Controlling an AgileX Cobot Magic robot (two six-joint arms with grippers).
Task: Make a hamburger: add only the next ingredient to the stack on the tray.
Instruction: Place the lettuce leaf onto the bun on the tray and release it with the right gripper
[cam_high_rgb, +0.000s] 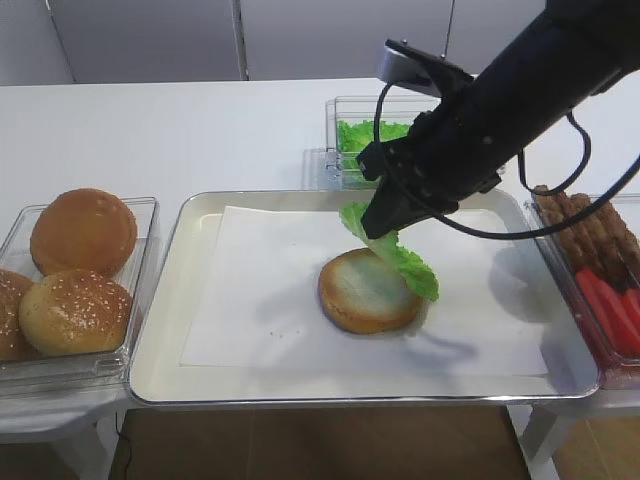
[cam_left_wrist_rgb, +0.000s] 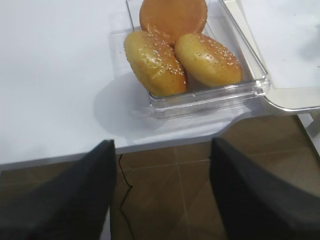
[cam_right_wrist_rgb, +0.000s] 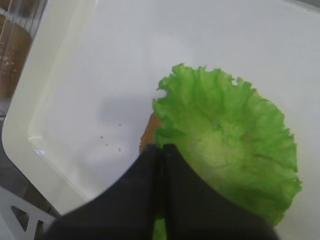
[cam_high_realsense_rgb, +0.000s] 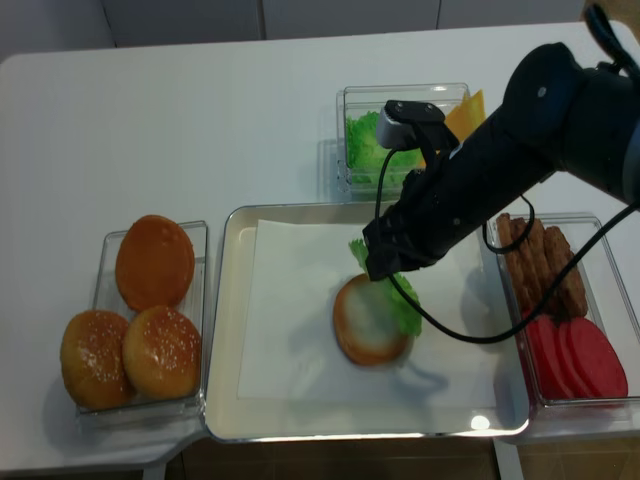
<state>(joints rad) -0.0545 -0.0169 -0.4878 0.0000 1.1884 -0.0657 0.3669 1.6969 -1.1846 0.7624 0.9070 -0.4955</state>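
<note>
A white table (cam_high_rgb: 200, 130) fills the frame. At its centre lies the metal tray (cam_high_rgb: 160, 340), lined with white paper. At the left edge stands a clear container of buns (cam_high_rgb: 140, 215); at upper centre a lettuce container (cam_high_rgb: 345, 110); at right a container of sausages and red slices (cam_high_rgb: 560, 290).

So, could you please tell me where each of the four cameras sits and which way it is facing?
Exterior high: in front, above, facing the tray; right arm shows, right gripper holding lettuce leaf.
Realsense: higher, steeper, over the same tray and bun bottom; right arm shows.
Right wrist: looks down past closed fingers at the leaf.
Left wrist: off the table's edge, facing whole buns; open fingers show.
Both exterior views share tray, leaf, buns.
</note>
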